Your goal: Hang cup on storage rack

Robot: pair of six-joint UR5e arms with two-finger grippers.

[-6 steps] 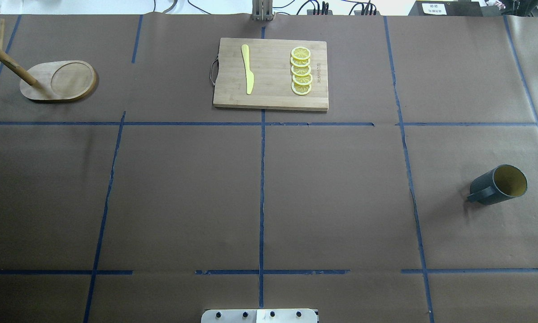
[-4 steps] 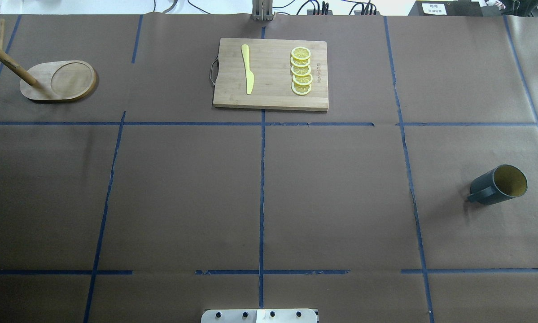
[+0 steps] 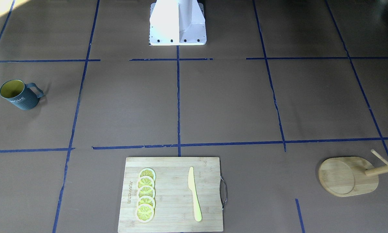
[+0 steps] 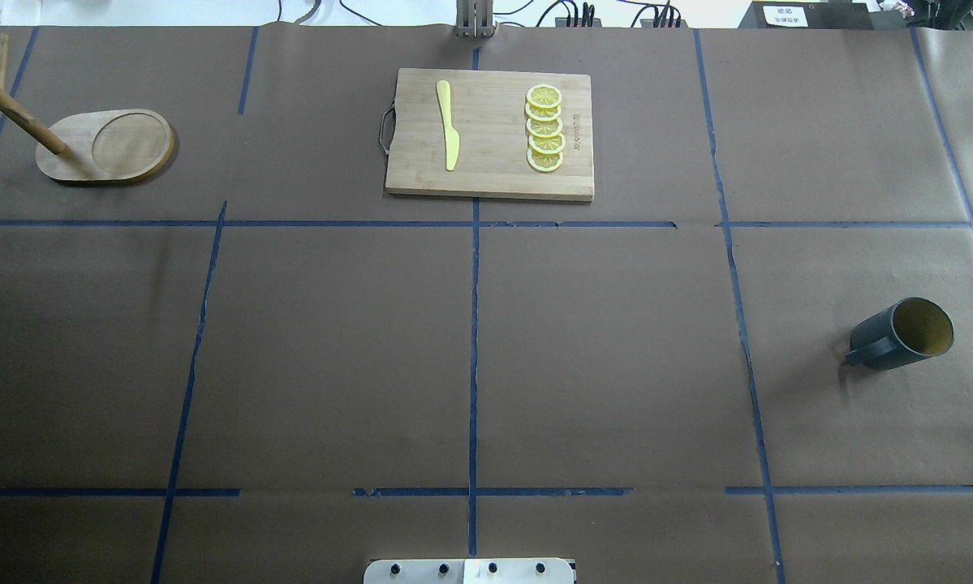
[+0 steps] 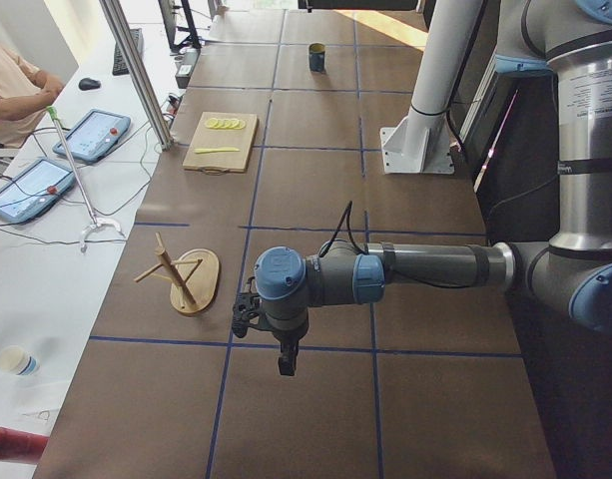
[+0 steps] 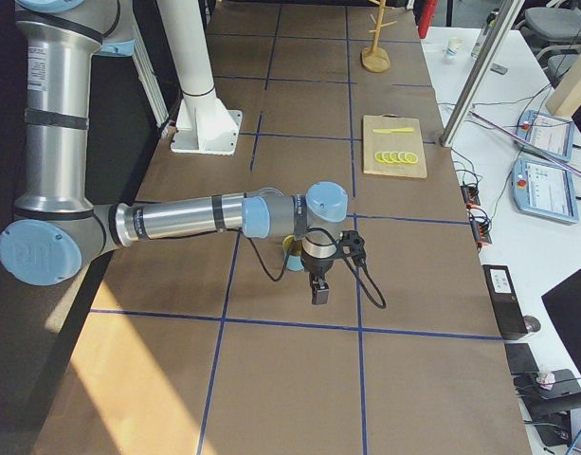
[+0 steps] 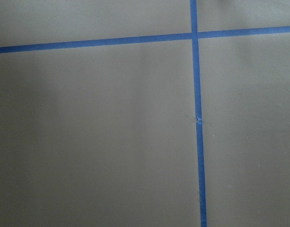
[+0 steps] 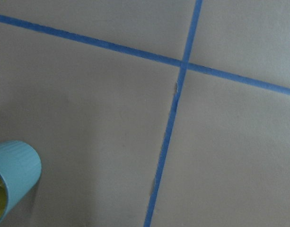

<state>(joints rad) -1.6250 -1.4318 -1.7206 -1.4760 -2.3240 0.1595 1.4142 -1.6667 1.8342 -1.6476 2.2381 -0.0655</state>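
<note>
The cup stands upright at the table's right side, yellow inside, with its handle toward the centre. It also shows in the front view and at the lower left edge of the right wrist view. The storage rack stands at the far left, and its post and pegs run off the frame edge. It also shows in the front view. My left gripper hangs near the rack. My right gripper hangs above the table by the cup. Both show only in side views, so I cannot tell whether they are open or closed, but they are empty.
A bamboo cutting board lies at the far middle, bearing a yellow knife and a row of lemon slices. Blue tape lines grid the brown table cover. The white robot base stands at the near edge.
</note>
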